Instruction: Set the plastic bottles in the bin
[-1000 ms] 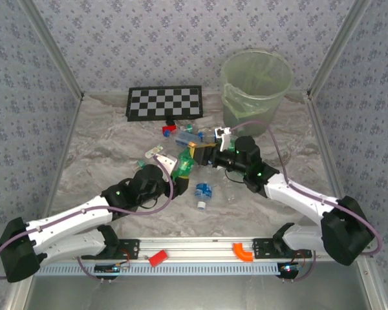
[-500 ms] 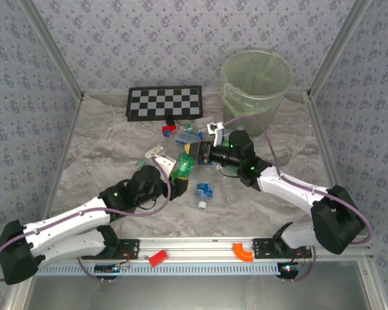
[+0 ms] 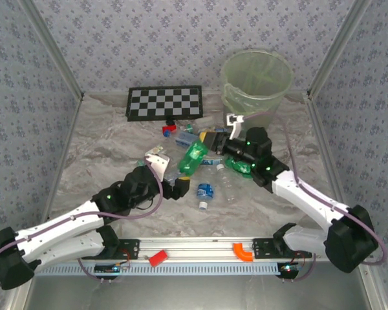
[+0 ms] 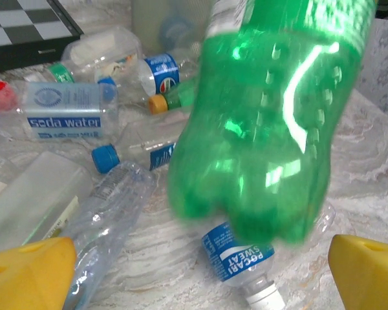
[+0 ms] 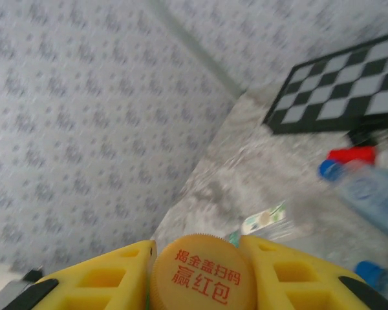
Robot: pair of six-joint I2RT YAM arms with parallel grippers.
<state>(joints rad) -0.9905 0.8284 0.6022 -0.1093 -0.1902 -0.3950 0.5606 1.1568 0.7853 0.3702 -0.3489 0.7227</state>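
Note:
A green bottle [image 3: 195, 157] with a yellow cap [image 5: 204, 274] hangs tilted above the table. My right gripper [image 3: 209, 142] is shut on its cap, a yellow finger [image 5: 97, 284] on either side. The left wrist view has the bottle's body [image 4: 271, 129] just ahead of my left gripper [image 4: 194, 258], which stands open and apart from it. More plastic bottles lie on the table: a soda water one [image 4: 68, 110], a Pocari Sweat one [image 4: 246, 255] and a clear crushed one [image 4: 110, 206]. The bin [image 3: 257, 81] stands at the back right.
A chequered board [image 3: 165, 102] lies at the back, with a small red block [image 3: 171, 126] in front of it. A blue-labelled bottle [image 3: 205, 190] and a clear one [image 3: 226, 184] lie mid-table. Patterned walls close in the sides.
My left gripper opened, let go of the green bottle and stayed nearly in place. My right gripper shut on the cap and carried the bottle up and to the right.

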